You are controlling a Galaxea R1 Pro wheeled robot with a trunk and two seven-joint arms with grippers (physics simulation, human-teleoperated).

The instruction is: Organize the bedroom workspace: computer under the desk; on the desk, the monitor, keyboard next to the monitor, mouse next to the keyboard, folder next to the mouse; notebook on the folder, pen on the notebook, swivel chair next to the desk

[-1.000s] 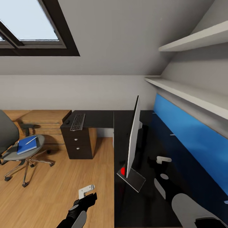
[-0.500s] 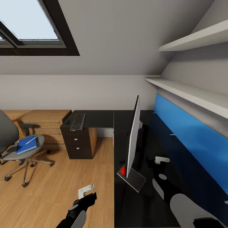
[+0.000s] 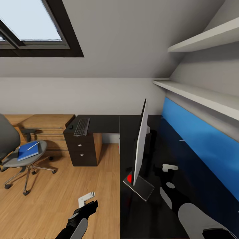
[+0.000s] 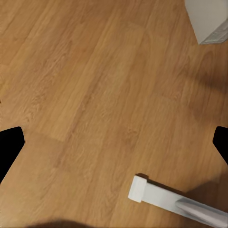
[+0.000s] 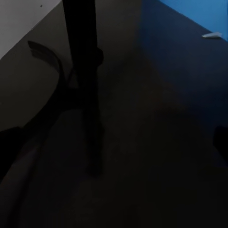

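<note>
The monitor (image 3: 141, 142) stands edge-on on the glossy black desk (image 3: 103, 124), and its black stand (image 5: 85, 85) shows close in the right wrist view. The keyboard (image 3: 81, 127) and the small black mouse (image 3: 70, 127) lie on the desk's far left wing. At the left, the swivel chair (image 3: 13, 159) carries the blue folder (image 3: 26, 152) with the white pen (image 3: 32, 146) on it. My left gripper (image 3: 86, 198) hangs open over the wooden floor (image 4: 104, 85). My right gripper (image 3: 170, 167) is open above the desk behind the monitor. The notebook and computer are hidden from me.
A black drawer unit (image 3: 83, 149) sits under the keyboard, with light wooden cabinets (image 3: 46, 127) beside it. A blue panel (image 3: 199, 139) and white shelves (image 3: 199, 96) line the right wall. Open floor (image 3: 66, 186) lies between chair and desk. A white box corner (image 4: 209, 19) and a white bar (image 4: 156, 194) rest on the floor.
My left gripper has drifted slightly left. The view has shifted a little. The chair, the folder and the desk items have not moved.
</note>
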